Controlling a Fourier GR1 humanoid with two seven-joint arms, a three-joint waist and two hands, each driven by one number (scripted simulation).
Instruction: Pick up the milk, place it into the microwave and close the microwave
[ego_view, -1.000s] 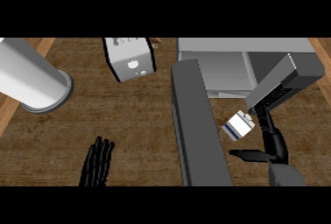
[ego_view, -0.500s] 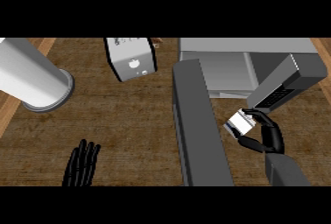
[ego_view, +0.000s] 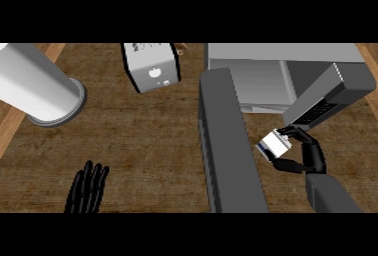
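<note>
The milk carton (ego_view: 275, 145), small and white with a blue side, stands in my right hand (ego_view: 308, 152), whose fingers and thumb curl round it. It sits just in front of the microwave (ego_view: 284, 80), whose grey cavity faces the view. The microwave's door (ego_view: 227, 142) stands swung out as a long dark grey slab to the left of the carton. My left hand (ego_view: 86, 188) rests open at the lower left, fingers straight, far from the carton.
A large white cylinder (ego_view: 35, 87) stands at the upper left. A grey box with a white emblem (ego_view: 151, 67) stands at the back centre. The wooden counter (ego_view: 140, 135) shows brown between them, with a lighter edge strip at the far left.
My right hand has closed round the milk but not yet lifted it. The left hand has drifted left and lower in the view.
</note>
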